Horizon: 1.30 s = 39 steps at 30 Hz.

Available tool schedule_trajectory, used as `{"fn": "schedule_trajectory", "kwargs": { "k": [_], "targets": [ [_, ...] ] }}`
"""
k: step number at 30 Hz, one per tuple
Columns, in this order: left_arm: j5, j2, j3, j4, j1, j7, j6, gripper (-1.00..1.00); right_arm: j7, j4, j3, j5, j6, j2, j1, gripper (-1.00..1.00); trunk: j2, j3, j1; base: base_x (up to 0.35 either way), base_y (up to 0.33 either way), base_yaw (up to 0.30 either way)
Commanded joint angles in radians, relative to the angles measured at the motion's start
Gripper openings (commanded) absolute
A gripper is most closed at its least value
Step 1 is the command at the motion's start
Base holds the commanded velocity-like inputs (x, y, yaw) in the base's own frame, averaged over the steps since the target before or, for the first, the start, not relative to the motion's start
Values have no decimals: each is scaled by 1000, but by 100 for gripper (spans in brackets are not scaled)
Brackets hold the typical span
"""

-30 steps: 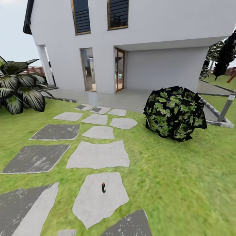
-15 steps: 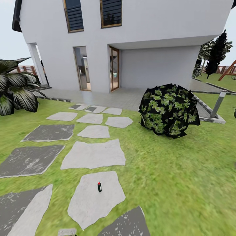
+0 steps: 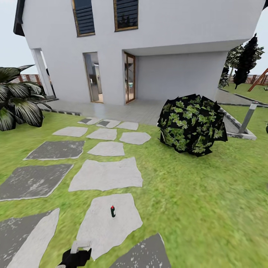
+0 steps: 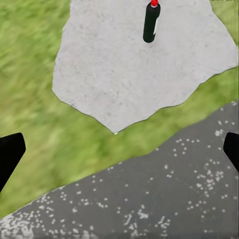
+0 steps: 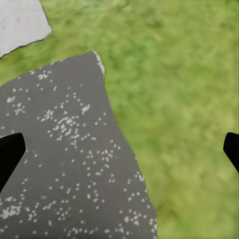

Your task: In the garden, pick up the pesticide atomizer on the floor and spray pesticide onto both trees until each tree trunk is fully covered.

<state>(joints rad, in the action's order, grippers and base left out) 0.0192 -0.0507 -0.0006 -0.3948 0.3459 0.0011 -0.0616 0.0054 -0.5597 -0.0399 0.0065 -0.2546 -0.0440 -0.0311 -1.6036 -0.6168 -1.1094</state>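
Observation:
The pesticide atomizer (image 3: 112, 211), a tiny dark bottle with a red top, stands upright on a light grey paving stone (image 3: 108, 227) in the lawn. It shows again in the left wrist view, atomizer (image 4: 151, 22), well ahead of the fingers. My left gripper (image 3: 79, 250) pokes in at the lower edge of the head view, short of the atomizer. In its wrist view the left gripper (image 4: 119, 152) is open and holds nothing. My right gripper (image 5: 119, 152) is open too, hanging over a dark stone (image 5: 64, 164) and grass. A ragged green crown (image 3: 233, 57) shows far right, its trunk unclear.
A round dark leafy bush (image 3: 191, 124) sits on the grass to the right. A palm (image 3: 16, 100) stands at the left. The white house (image 3: 149, 48) with a paved porch lies ahead. Several grey stepping stones lead toward it. A black cone tree (image 3: 247, 59) is far right.
The camera swung a little at first, shifting the whole picture. Since then the left gripper has risen into the bottom of the head view. The atomizer has not moved.

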Motion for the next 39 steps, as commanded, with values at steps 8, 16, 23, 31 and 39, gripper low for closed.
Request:
{"fn": "schedule_trajectory", "kwargs": {
  "k": [8, 16, 23, 31, 39],
  "targets": [
    [3, 3, -5, 15, -4, -7, -25, 100, 1, 9, -1, 4, -3, -3, -4, 100, -35, -17, -19, 0, 0, 0],
    [2, -4, -1, 26, -9, -7, -73, 100, -2, 74, -1, 5, -6, -4, -4, 100, -91, -42, -50, 0, 0, 0],
    [1, 2, -4, 33, -10, -8, -80, 100, -4, 102, -2, 3, -8, -10, -4, 100, -140, -64, -77, 0, 0, 0],
    [-4, 7, -11, 34, -10, -7, -78, 100, -5, 104, -1, 4, -12, -10, -4, 100, -196, -89, -107, 0, 0, 0],
    [-19, 7, -14, 35, -10, -6, -78, 100, -6, 109, -2, 6, -76, -17, -4, 100, -252, -114, -138, 0, 0, 0]
  ]
}}
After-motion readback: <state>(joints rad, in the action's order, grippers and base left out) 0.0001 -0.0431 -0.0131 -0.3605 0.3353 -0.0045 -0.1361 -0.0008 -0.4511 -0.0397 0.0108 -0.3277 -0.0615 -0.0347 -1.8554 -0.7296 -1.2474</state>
